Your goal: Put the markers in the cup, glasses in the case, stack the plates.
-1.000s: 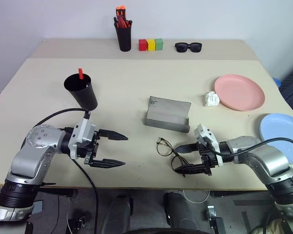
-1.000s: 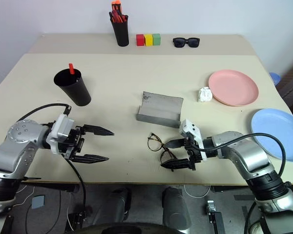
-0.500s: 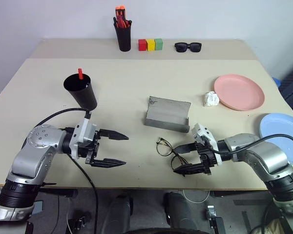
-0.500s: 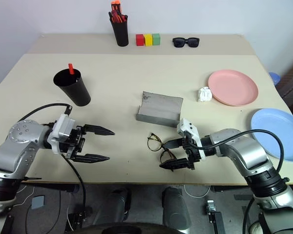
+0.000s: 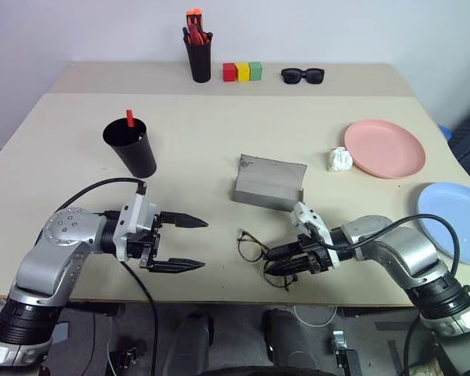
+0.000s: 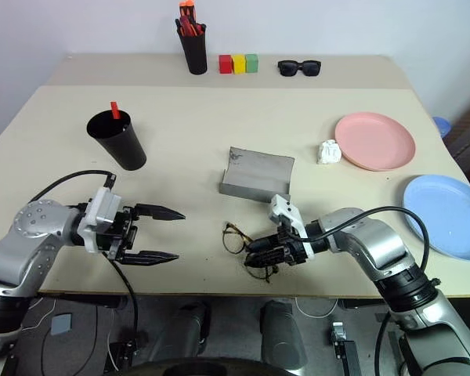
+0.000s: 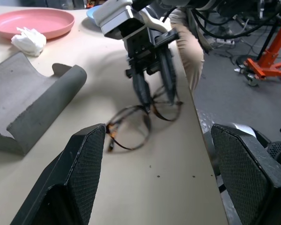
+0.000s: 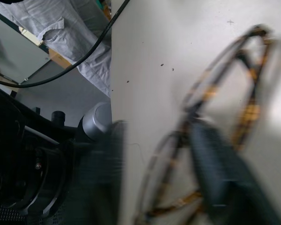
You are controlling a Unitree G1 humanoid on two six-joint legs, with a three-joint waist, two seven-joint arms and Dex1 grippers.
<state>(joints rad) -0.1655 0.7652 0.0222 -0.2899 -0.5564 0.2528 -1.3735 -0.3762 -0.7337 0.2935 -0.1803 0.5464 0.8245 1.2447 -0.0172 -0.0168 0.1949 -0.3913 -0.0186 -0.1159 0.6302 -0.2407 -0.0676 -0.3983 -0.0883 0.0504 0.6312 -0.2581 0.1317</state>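
1. We see the cup (image 5: 131, 146) standing upright on the left part of the worktop (image 5: 204, 133), with a red-tipped marker (image 5: 129, 117) poking up above its rim; what else is inside we cannot tell.
2. The pen holder (image 5: 198, 59) at the far edge holds a bunch of orange-red pens (image 5: 193, 23).
3. The case (image 5: 269, 183) sits near the middle of the worktop, lying open; we cannot see into it.
4. The pink plate (image 5: 384, 148) lies on the right with nothing on it, and a crumpled white wad (image 5: 339, 159) rests just beside its left edge.
5. The blue plate (image 5: 455, 220) lies apart from the pink one, nearer the right front corner, also bare.
6. The glasses (image 5: 255, 252) lie on the worktop near the front edge, in front of the case.
7. The right claw (image 5: 276, 261) reaches in from the right, low over the worktop and pointing left, with its fingers drawn together on the right part of the glasses frame.
8. The left claw (image 5: 184, 244) hovers over the front left of the worktop, pointing right toward the glasses, fingers spread apart and holding nothing.
9. Three coloured blocks (image 5: 243, 72) and black sunglasses (image 5: 301, 75) sit along the far edge.
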